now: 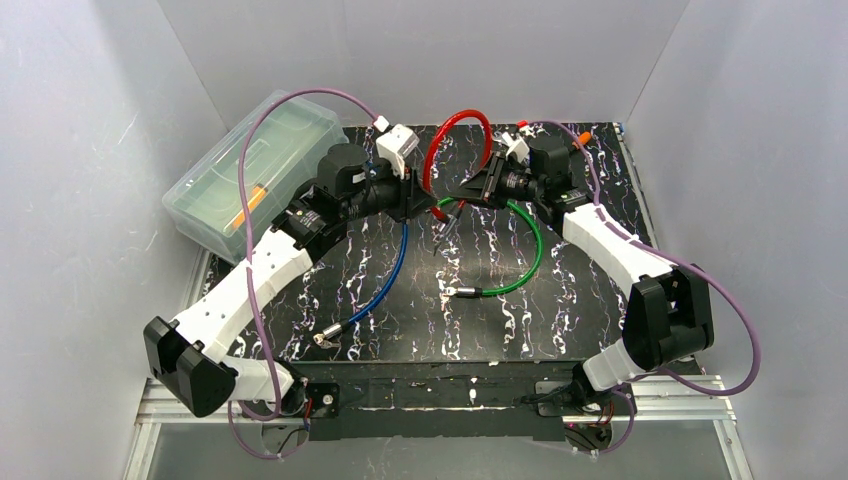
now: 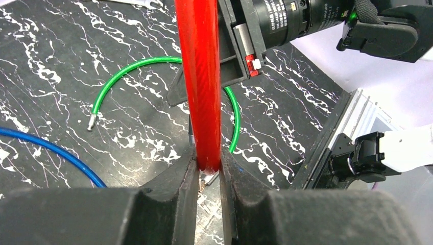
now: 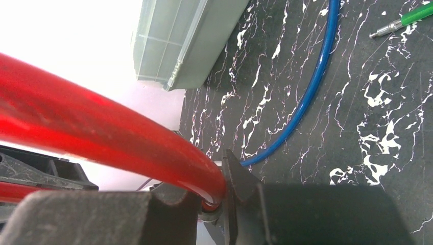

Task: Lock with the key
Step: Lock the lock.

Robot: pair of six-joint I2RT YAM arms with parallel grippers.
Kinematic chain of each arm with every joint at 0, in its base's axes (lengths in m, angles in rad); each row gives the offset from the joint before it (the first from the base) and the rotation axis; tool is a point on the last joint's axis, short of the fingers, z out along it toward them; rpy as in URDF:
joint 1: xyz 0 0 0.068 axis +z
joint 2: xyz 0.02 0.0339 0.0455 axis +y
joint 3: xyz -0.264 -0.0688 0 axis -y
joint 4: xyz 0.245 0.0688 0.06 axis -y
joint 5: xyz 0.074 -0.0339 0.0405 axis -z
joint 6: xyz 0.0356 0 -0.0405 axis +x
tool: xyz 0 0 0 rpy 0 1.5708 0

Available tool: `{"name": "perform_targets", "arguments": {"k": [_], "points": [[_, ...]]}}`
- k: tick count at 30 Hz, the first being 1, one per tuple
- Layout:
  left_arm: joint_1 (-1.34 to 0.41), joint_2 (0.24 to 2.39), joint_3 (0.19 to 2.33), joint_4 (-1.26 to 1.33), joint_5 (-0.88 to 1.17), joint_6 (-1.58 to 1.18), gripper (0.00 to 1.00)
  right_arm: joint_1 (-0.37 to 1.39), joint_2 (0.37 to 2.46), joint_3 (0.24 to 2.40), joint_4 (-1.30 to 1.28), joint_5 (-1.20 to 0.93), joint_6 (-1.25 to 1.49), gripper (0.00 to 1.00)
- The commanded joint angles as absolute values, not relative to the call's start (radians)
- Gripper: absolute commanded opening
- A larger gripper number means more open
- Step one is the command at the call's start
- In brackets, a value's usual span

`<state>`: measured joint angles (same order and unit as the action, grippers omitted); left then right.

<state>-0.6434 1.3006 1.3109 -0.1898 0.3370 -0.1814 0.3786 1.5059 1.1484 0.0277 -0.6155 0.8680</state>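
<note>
A red cable lock (image 1: 459,117) arches up above the middle of the black marbled table (image 1: 600,320). My left gripper (image 1: 424,201) is shut on one side of the red cable (image 2: 200,76), which is pinched between its jaws (image 2: 209,171). My right gripper (image 1: 472,190) faces it from the right and is shut on the other end of the red cable (image 3: 102,130), at its jaws (image 3: 214,196). A small metal piece (image 1: 444,222) hangs just under the two grippers. I cannot tell whether it is the key.
A green cable (image 1: 531,262) curls on the table below the right gripper. A blue cable (image 1: 386,280) runs down to the left. A clear plastic box (image 1: 250,170) stands at the far left edge. White walls close in the sides.
</note>
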Motion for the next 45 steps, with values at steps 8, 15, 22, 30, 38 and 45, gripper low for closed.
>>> {"name": "perform_targets", "arguments": {"k": [8,15,22,30,38,45], "points": [[-0.624,1.223,1.236,-0.163,0.408,-0.226,0.52,0.356,1.486,1.183,0.069,-0.582,0.882,0.01],[-0.624,1.220,1.143,-0.142,0.426,-0.217,0.51,0.354,1.489,1.183,0.060,-0.583,0.890,0.01],[-0.624,1.275,1.119,-0.118,0.432,-0.225,0.44,0.354,1.488,1.180,0.073,-0.591,0.903,0.01],[-0.626,1.346,1.120,-0.072,0.424,-0.251,0.40,0.354,1.489,1.174,0.088,-0.599,0.923,0.01],[-0.633,1.401,1.137,-0.065,0.424,-0.245,0.37,0.354,1.486,1.172,0.097,-0.604,0.930,0.01],[-0.637,1.407,1.132,-0.063,0.422,-0.251,0.21,0.354,1.488,1.171,0.105,-0.612,0.932,0.01]]}}
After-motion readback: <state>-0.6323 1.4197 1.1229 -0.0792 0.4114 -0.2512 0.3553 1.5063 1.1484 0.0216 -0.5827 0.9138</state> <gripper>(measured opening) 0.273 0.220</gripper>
